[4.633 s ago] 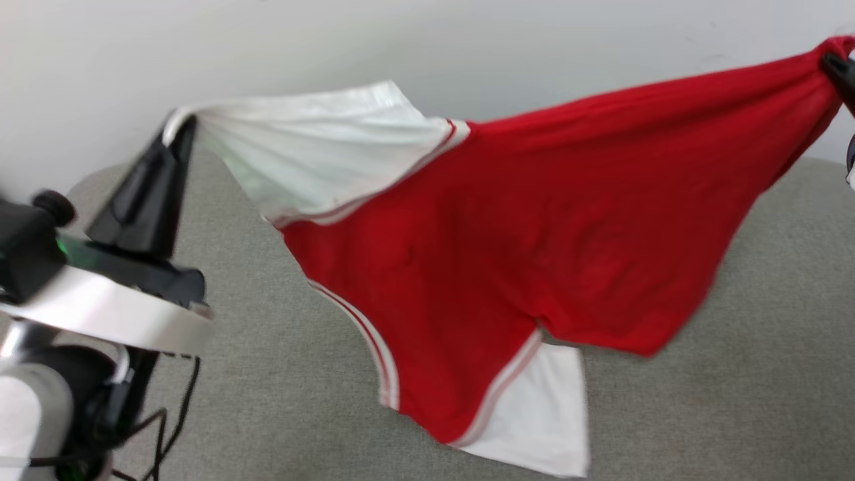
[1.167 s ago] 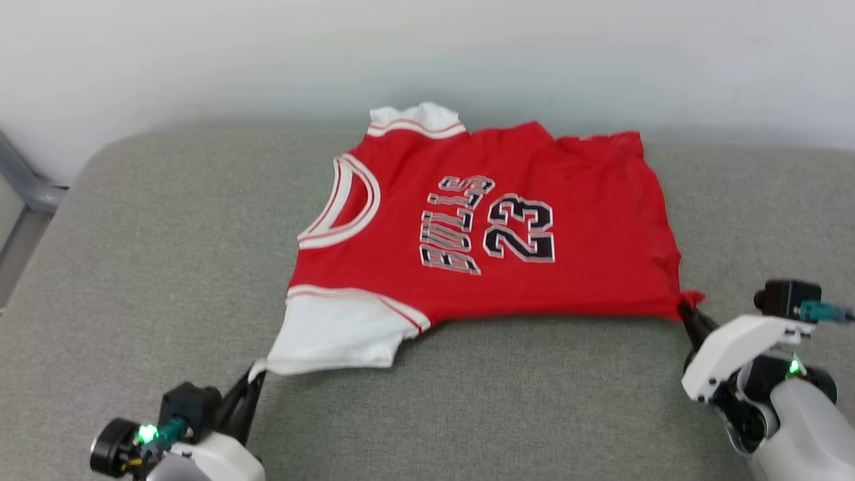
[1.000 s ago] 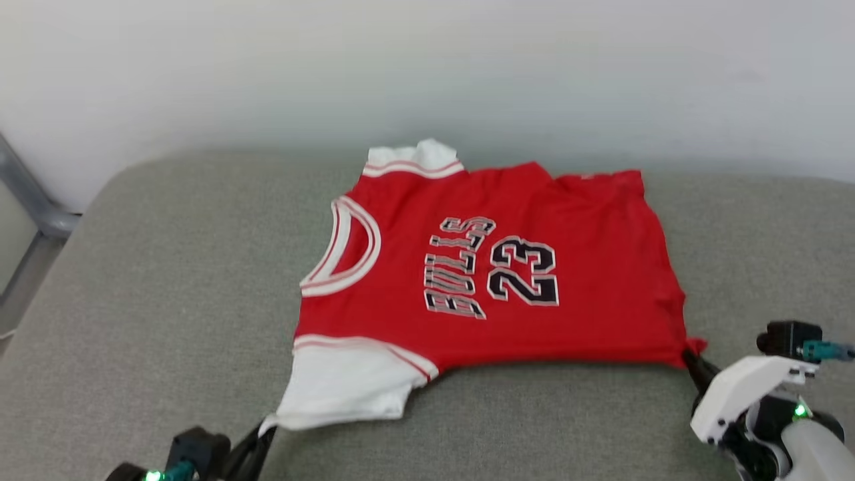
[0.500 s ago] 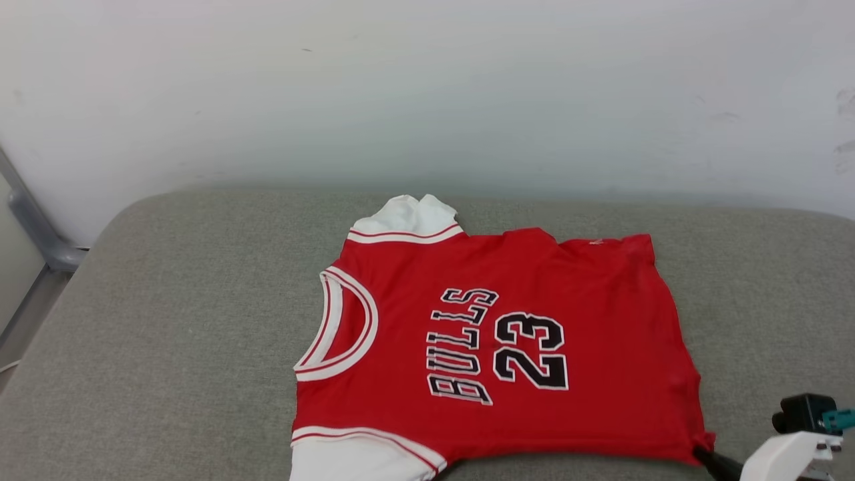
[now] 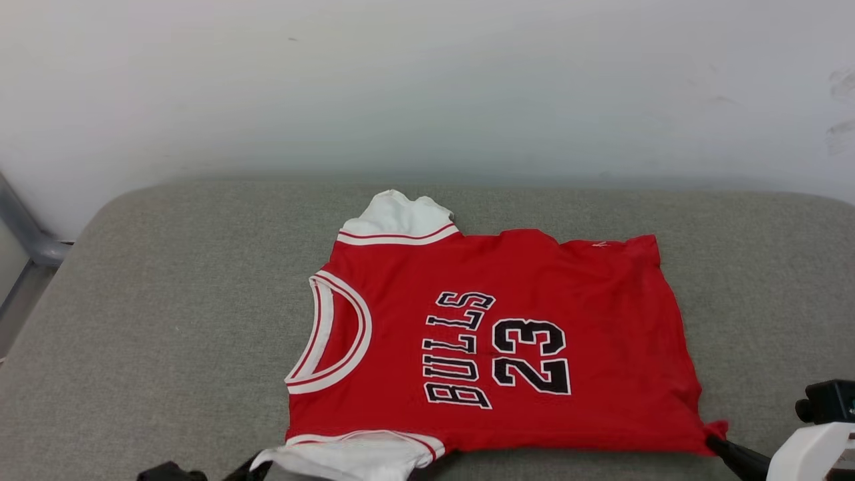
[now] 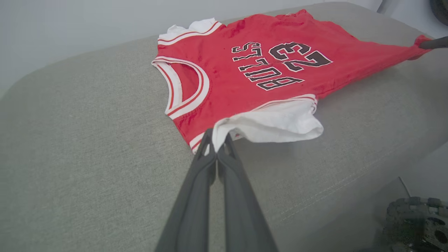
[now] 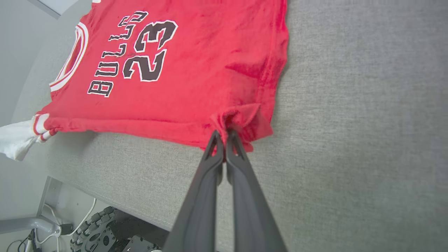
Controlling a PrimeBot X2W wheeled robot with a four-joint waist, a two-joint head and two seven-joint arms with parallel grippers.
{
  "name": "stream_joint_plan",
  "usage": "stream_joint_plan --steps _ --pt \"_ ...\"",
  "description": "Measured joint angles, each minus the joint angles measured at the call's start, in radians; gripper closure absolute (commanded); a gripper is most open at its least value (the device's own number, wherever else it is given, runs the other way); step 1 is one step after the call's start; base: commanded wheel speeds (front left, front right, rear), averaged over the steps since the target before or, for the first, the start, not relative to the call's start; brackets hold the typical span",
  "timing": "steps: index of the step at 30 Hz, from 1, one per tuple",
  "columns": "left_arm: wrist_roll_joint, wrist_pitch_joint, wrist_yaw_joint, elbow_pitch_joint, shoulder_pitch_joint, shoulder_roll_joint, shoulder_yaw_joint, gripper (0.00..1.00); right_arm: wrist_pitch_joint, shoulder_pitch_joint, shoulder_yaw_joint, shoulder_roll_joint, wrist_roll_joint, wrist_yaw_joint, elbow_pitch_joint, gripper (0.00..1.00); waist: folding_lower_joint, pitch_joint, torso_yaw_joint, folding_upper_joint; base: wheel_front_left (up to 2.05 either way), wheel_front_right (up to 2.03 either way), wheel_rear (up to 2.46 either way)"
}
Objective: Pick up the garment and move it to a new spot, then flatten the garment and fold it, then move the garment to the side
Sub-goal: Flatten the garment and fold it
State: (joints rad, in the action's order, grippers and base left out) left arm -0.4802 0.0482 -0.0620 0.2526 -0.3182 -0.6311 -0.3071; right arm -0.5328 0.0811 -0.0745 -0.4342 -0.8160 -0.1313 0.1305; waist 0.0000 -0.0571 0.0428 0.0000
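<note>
The garment point(image 5: 507, 321), a red jersey with its black lettering facing up, is shown spread nearly flat on the grey cushion point(image 5: 153, 300), with the neckline turned toward the robot's left and the hem toward its right. The near white sleeve point(image 6: 280, 122) is pinched at its edge by the left gripper point(image 6: 217, 139), whose fingers are pressed together on the cloth. The near hem corner point(image 7: 245, 117) is bunched and clamped likewise by the closed right gripper point(image 7: 224, 134), while the far sleeve point(image 5: 401, 214) is seen crumpled toward the pale wall point(image 5: 427, 87) behind.
</note>
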Motion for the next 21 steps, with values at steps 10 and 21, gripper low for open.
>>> stream_joint_plan --steps 10,21 --pt "-0.008 0.032 -0.021 -0.064 0.252 -0.007 0.027 1.00 -0.135 -0.126 0.057 0.050 0.083 0.000 -0.067 1.00 0.0001 0.090 -0.012 0.0000 0.00 0.00 0.00" --pt "-0.008 0.049 -0.058 -0.253 0.515 -0.015 -0.039 1.00 -0.178 -0.322 0.041 0.079 0.169 0.000 0.027 1.00 0.0002 0.229 -0.020 -0.0001 0.00 0.00 0.00"
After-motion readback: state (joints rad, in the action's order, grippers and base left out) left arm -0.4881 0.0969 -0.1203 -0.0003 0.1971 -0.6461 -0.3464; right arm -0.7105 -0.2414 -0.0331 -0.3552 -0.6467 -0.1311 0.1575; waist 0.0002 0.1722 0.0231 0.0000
